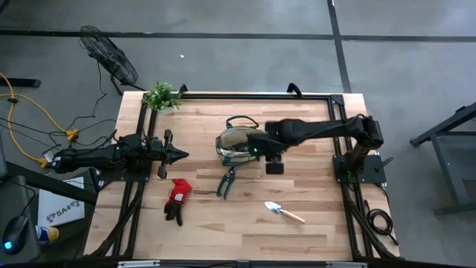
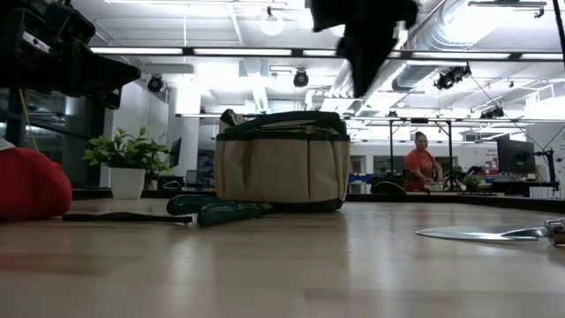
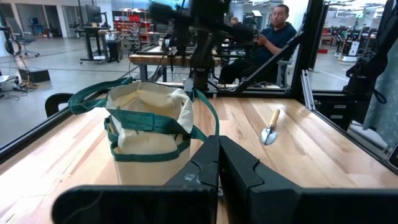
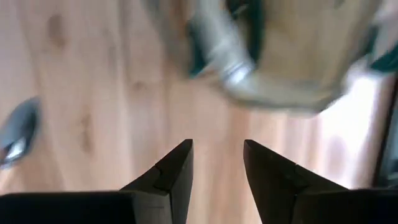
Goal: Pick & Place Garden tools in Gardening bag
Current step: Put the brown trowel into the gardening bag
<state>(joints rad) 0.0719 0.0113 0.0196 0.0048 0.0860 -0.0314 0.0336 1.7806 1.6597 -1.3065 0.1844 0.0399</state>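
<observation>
Right gripper (image 1: 256, 151) hangs just beside the right side of the gardening bag (image 1: 236, 143), fingers (image 4: 174, 168) parted with bare table showing between them and nothing held. Bag stands upright near the middle of the wooden table (image 1: 312, 238), its dark handle loop lying toward the far side. Pruning shears (image 1: 226, 181) lie on the table just in front of the bag, touching nothing else. Red-and-black gloves (image 1: 176, 197) lie to the left of the shears, apart from them. One trowel (image 1: 283, 211) lies toward the right front, silver blade pointing left, well apart from the bag. Left gripper (image 1: 178, 155) waits at the left side of the table, fingers pressed together, empty. Small potted plant (image 1: 161, 97) stands at the far left corner. A person (image 2: 421, 164) sits in the room beyond.
</observation>
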